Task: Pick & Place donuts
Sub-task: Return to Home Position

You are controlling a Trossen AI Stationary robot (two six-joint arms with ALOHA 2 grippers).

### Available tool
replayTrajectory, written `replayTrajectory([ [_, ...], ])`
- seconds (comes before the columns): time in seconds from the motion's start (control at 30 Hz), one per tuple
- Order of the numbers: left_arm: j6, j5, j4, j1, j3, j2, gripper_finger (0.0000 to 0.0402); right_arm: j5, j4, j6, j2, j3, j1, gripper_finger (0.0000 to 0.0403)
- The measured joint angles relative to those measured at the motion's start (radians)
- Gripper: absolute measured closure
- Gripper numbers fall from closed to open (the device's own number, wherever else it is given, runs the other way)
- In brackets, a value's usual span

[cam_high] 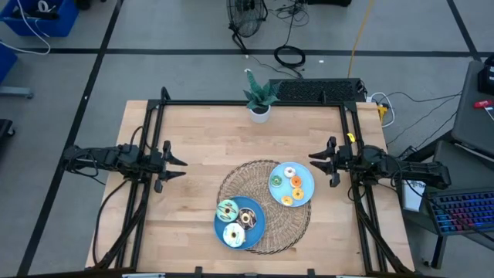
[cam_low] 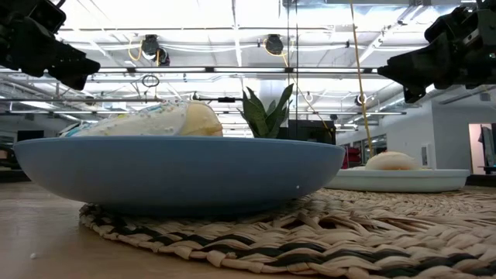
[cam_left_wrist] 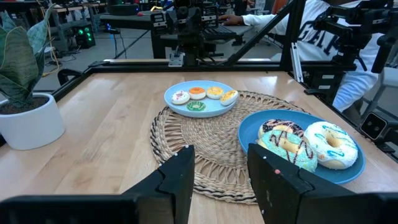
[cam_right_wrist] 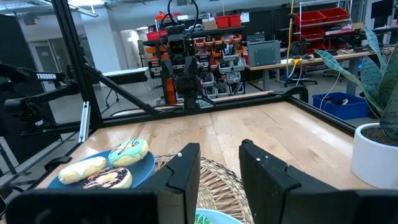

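Two blue plates sit on a round woven mat [cam_high: 262, 207]. The near plate [cam_high: 259, 228] carries three bigger donuts: teal [cam_high: 227, 208], chocolate [cam_high: 248, 218] and cream [cam_high: 234, 235]. The right plate [cam_high: 307, 179] carries several small donuts, among them white [cam_high: 289, 171], green [cam_high: 276, 182] and orange [cam_high: 297, 182]. My left gripper [cam_high: 177, 163] hovers open left of the mat, above the table. My right gripper [cam_high: 316, 162] hovers open just beyond the right plate's far right edge. In the left wrist view the small donuts [cam_left_wrist: 200, 98] and the bigger ones [cam_left_wrist: 305, 146] lie ahead of the open fingers [cam_left_wrist: 180, 180].
A potted plant in a white pot [cam_high: 260, 108] stands at the table's far edge, middle. A black frame [cam_high: 154, 116] borders the tabletop. Bare wood [cam_high: 193, 139] lies between the plant and the mat. A person in a white shirt [cam_left_wrist: 323, 37] sits beyond the table's right side.
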Motion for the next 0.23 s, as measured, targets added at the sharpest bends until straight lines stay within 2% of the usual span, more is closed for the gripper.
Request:
replayTrajectory([
  [0.23,0.0,0.0,0.0,0.0,0.0,0.0,0.0252,0.0,0.0,0.0,0.0,0.0,0.0,0.0304],
])
